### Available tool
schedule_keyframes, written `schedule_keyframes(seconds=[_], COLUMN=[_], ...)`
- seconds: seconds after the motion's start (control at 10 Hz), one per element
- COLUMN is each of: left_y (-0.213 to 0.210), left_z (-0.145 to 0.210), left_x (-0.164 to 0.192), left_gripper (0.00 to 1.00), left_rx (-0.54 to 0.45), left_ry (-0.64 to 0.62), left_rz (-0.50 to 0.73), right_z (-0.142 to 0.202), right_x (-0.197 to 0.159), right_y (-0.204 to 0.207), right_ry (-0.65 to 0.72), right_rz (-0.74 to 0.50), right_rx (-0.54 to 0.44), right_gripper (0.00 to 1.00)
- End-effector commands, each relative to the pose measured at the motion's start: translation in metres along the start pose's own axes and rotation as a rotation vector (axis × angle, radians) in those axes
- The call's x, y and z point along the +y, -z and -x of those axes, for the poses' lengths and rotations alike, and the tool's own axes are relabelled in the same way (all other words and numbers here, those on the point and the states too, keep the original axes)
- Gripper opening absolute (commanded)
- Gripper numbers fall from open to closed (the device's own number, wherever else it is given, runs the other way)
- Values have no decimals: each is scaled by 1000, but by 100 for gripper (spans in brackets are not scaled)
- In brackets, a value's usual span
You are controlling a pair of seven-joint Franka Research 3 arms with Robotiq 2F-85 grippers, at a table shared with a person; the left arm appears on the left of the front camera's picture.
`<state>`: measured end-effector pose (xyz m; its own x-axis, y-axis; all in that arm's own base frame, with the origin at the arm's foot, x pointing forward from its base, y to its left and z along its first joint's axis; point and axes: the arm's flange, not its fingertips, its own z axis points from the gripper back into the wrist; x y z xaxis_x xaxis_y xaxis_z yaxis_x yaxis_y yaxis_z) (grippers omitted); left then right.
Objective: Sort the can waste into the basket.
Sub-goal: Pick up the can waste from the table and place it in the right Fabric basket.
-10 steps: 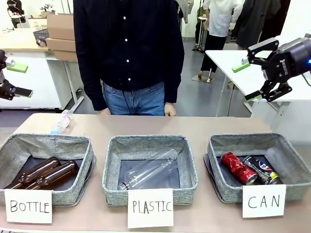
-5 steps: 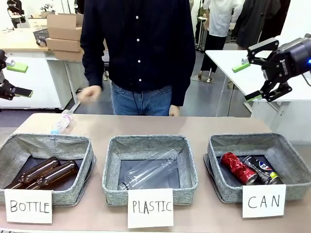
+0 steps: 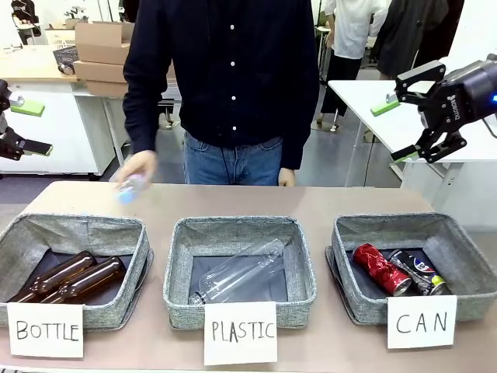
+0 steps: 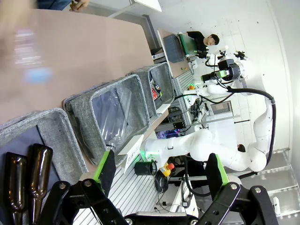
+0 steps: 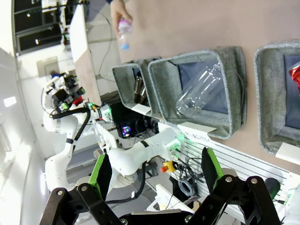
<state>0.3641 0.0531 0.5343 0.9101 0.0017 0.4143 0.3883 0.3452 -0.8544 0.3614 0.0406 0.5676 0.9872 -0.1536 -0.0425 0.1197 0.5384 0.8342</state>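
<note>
Both cans, red (image 3: 380,269) and dark (image 3: 418,271), lie inside the CAN basket (image 3: 464,249). Both tools, left (image 3: 17,126) and right (image 3: 404,120), hang spread, empty. Best hold clear while the person's hand (image 3: 137,169) lifts a plastic bottle (image 3: 130,189).

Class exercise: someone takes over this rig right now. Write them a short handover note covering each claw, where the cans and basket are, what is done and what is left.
Left claw: open, empty, raised at the table's left edge.
Right claw: open, empty, raised above the CAN basket.
Red can and dark can both lie inside that basket.
Done: can sorting.
Left: nothing for cans; the person's hand is lifting a small plastic bottle off the table.
</note>
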Motion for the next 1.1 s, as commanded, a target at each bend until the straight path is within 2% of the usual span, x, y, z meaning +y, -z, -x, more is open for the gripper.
schedule_keyframes(seconds=[0.0, 1.0], left_y=[-1, -1], left_z=[-2, -2], left_x=[-4, -4], left_gripper=[100, 100], left_rx=[-13, -13], left_ry=[-9, -9], left_rz=[16, 16], right_z=[2, 2], right_x=[-3, -3], right_y=[0, 0], right_ry=[-22, -22], right_rz=[9, 9], right_rx=[-4, -4], right_gripper=[100, 100])
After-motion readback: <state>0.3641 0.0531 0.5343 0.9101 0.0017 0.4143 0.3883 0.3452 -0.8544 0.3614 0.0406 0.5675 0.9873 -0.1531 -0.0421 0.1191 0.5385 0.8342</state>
